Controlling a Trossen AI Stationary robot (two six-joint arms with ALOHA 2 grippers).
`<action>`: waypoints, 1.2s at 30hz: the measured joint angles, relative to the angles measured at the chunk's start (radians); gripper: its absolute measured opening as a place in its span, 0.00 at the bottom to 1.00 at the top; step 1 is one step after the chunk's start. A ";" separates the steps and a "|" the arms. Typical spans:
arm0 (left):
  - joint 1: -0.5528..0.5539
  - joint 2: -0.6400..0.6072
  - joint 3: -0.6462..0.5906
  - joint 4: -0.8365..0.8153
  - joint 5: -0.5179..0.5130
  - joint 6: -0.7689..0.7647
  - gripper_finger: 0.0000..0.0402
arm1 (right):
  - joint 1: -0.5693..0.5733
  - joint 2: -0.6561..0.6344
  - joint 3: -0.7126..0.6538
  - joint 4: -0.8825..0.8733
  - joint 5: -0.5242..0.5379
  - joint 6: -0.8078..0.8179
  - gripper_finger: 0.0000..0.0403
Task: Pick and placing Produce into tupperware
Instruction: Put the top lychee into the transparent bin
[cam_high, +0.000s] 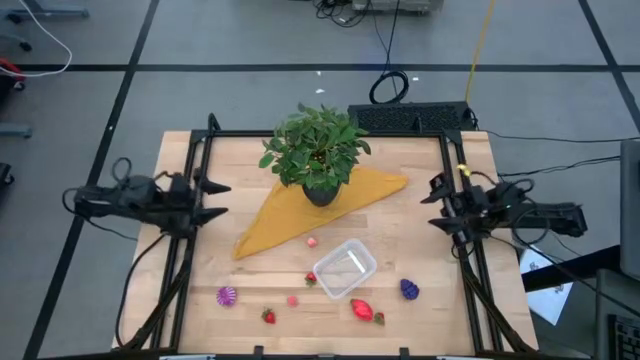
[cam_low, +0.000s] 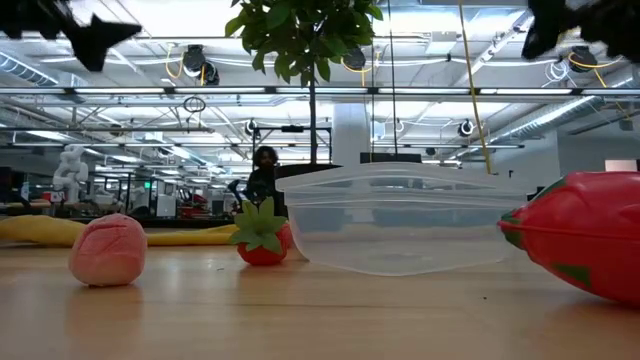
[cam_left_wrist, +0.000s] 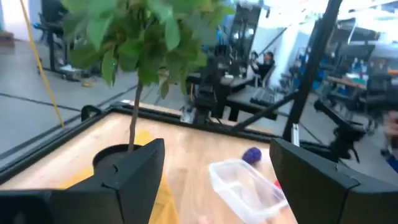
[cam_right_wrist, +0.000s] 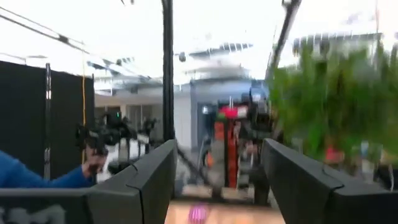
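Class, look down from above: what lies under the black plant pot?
A mustard-yellow triangular cloth lies under the black plant pot. The cloth's part beneath the pot and leaves is hidden.

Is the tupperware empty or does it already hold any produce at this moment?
Empty. The high view shows the tupperware with only clear plastic inside; the low view shows nothing through its walls. The produce lies around it on the table.

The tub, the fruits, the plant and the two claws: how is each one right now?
Tub: upright, empty, no lid.
Fruits: scattered on the table, all outside the tub.
Plant: upright on the yellow cloth.
Left gripper: open, empty, at the table's left edge.
Right gripper: open, empty, at the right edge.
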 joint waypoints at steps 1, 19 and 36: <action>-0.008 0.025 0.050 -0.043 -0.001 -0.006 0.73 | 0.000 0.028 0.034 0.000 -0.009 -0.014 0.57; -0.157 0.767 0.573 -0.694 -0.033 -0.287 0.73 | 0.118 0.609 0.976 -0.742 0.292 -0.291 0.57; -0.305 1.197 0.573 -0.459 -0.022 -0.484 0.73 | 0.119 0.662 1.166 -0.706 0.521 -0.497 0.57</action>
